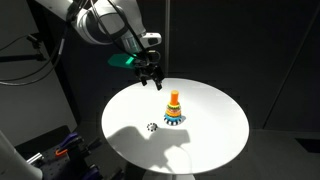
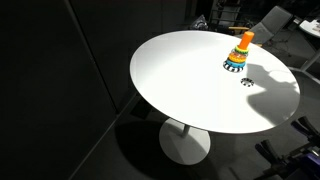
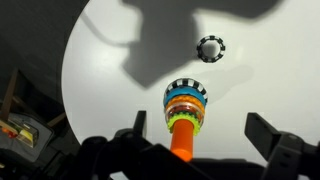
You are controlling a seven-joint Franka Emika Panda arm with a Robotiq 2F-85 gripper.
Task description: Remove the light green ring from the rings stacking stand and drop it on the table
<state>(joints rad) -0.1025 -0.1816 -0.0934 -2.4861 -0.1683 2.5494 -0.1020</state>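
Note:
The rings stacking stand (image 1: 174, 109) stands on the round white table (image 1: 215, 135), and also shows in the other exterior view (image 2: 240, 52). In the wrist view the stand (image 3: 186, 100) has an orange post with the light green ring (image 3: 175, 121) around it, above orange, blue and black-and-white rings. My gripper (image 1: 151, 78) hangs open and empty in the air, above and to one side of the stand. In the wrist view its two fingers (image 3: 200, 132) are spread wide on either side of the post without touching it.
A small dark toothed ring (image 1: 152, 127) lies loose on the table near the stand; it also shows in the other exterior view (image 2: 247, 82) and the wrist view (image 3: 209, 48). Dark surroundings and equipment lie beyond the table edge (image 3: 70, 70).

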